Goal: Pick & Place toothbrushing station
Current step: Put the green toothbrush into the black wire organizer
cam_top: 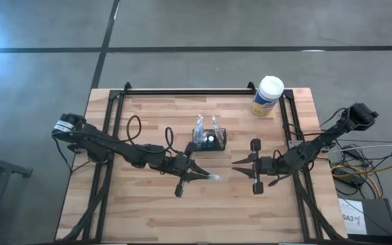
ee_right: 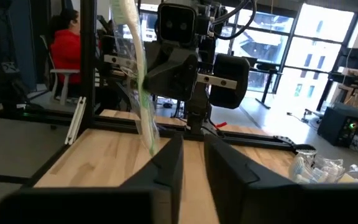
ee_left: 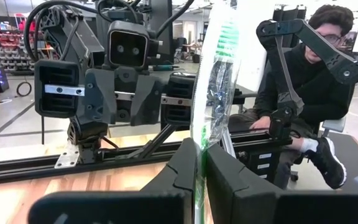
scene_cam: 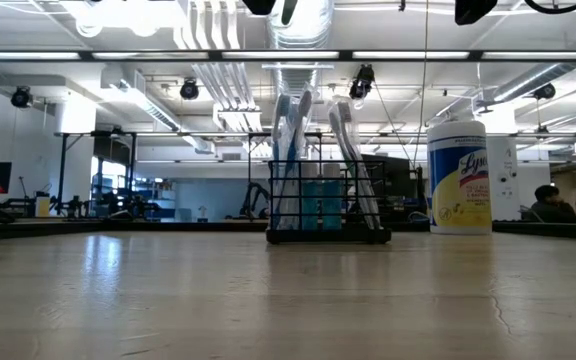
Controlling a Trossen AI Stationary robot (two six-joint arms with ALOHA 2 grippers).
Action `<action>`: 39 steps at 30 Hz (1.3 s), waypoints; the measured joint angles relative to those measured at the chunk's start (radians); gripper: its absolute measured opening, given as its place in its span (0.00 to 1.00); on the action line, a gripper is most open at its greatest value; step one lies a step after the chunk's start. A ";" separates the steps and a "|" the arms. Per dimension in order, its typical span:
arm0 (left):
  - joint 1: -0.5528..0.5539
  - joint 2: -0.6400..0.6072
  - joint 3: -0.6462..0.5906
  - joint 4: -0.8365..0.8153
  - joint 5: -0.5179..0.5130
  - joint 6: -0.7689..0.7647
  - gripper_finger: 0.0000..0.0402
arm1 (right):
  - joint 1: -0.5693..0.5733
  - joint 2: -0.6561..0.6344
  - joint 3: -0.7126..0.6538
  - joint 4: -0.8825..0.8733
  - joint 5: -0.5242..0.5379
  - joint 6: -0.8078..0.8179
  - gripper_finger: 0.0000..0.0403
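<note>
1. Readable writing is on the white-capped round canister with a yellow and blue label (scene_cam: 459, 176). The low view shows a brand name, "Lysol". In the high view the canister stands at the upper right of the light wooden slatted table (cam_top: 148, 211), close to the black rail along the far edge.
2. The toothbrushing station (cam_top: 209, 139), a small black boxy holder with thin wire-grid sides, sits near the middle of the table, slightly toward the upper part of the high view. In the low view it stands upright, holding several pale blue and clear toothbrushes (scene_cam: 293, 150) that rise above its rim.
3. The left gripper (cam_top: 197, 174) is just below and left of the station in the high view. Its dark fingers are clenched on a toothbrush in a clear crinkled plastic wrapper (ee_left: 213, 81), which shows green bristles.
4. The right gripper (cam_top: 240, 163) lies to the right of the station and faces the left one, apart from it. Its fingers stand narrowly parted, and nothing is seen between them.
5. Bare wood lies open across the lower half of the table and between the two grippers. Black rails border the left and right edges.
6. People sit in the room beyond the table: one in a red top (ee_right: 67, 46) and one in dark clothes (ee_left: 316, 87).
</note>
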 joint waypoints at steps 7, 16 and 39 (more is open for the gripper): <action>0.000 0.000 0.000 -0.017 -0.003 0.003 0.04 | 0.000 0.000 0.000 0.000 0.000 0.010 0.11; 0.000 0.000 -0.005 -0.016 -0.002 0.001 0.04 | 0.000 0.002 0.000 0.000 -0.006 0.044 0.39; -0.002 0.000 -0.033 0.037 0.001 -0.007 0.04 | -0.003 0.013 -0.001 -0.019 -0.037 0.120 0.37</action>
